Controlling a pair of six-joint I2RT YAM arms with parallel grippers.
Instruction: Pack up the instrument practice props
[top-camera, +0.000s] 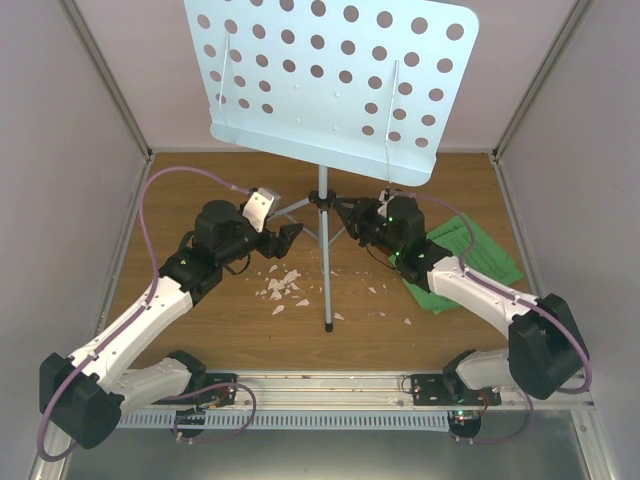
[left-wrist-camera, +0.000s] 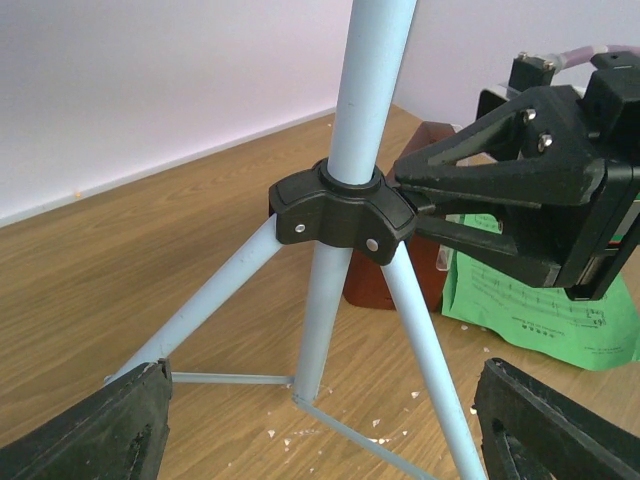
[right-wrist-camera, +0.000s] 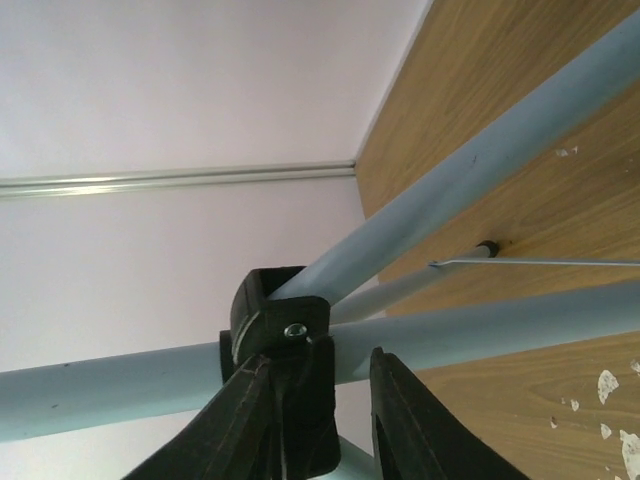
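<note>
The pale blue perforated music stand (top-camera: 330, 75) stands mid-table on its tripod, pole (left-wrist-camera: 375, 80) upright. My right gripper (top-camera: 346, 212) (right-wrist-camera: 320, 370) is shut on the black hub (left-wrist-camera: 340, 205) (right-wrist-camera: 280, 315) where the legs meet, reaching in from the right. My left gripper (top-camera: 284, 238) (left-wrist-camera: 320, 400) hangs open just left of the tripod, its fingers wide on either side of the legs and touching nothing. Green sheet music (top-camera: 470, 250) (left-wrist-camera: 540, 310) lies flat under the right arm. The reddish-brown metronome (left-wrist-camera: 375, 285) stands to the right of the tripod; the top view hides it.
White crumbs (top-camera: 283, 288) are scattered on the wooden table (top-camera: 200, 340) around the front tripod leg (top-camera: 327, 290). Pale walls close in the left, right and back sides. A metal rail (top-camera: 320, 385) with both arm bases runs along the near edge.
</note>
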